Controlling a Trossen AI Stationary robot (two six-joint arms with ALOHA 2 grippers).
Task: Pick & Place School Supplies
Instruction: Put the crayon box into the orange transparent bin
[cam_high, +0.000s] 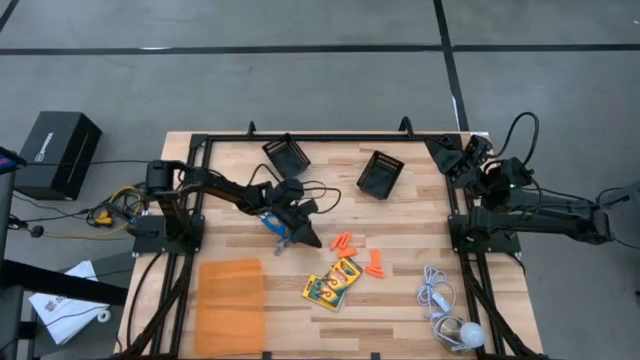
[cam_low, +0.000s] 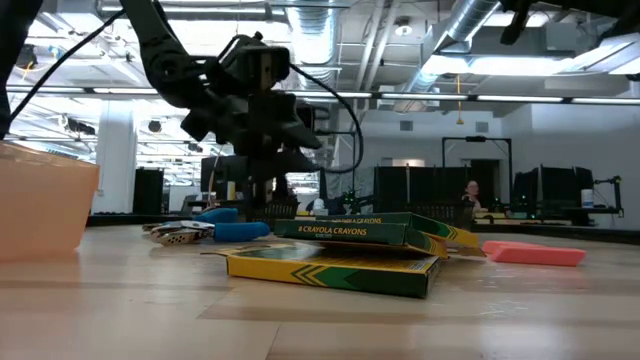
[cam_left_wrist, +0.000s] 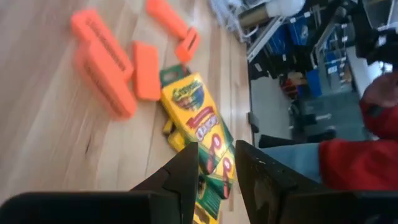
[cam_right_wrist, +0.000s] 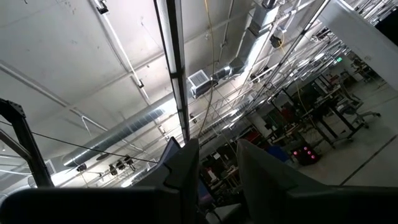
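Note:
My left gripper (cam_high: 292, 236) (cam_low: 262, 200) is shut, points forward and a little down and hovers just over the table's middle, holding nothing. Right beside it, toward the left edge, the blue-handled scissors (cam_high: 270, 222) (cam_low: 228, 231) lie flat on the wood. The yellow-and-green crayon boxes (cam_high: 333, 282) (cam_left_wrist: 196, 118) lie stacked askew toward the near edge. Between the fingers in the left wrist view (cam_left_wrist: 217, 168) I see those boxes. Several stubby orange pieces (cam_high: 343, 243) (cam_left_wrist: 106, 62) lie beside the boxes. My right gripper (cam_high: 468, 150) (cam_right_wrist: 217, 162) waits folded at the far right corner, partly open, facing the ceiling.
Two black mesh bins (cam_high: 287, 155) (cam_high: 380, 172) stand upright near the far edge. An orange box (cam_high: 232, 305) sits at the near left. A white cord with a round bulb (cam_high: 445, 305) lies at the near right. A person in red (cam_left_wrist: 367, 143) is beyond the table.

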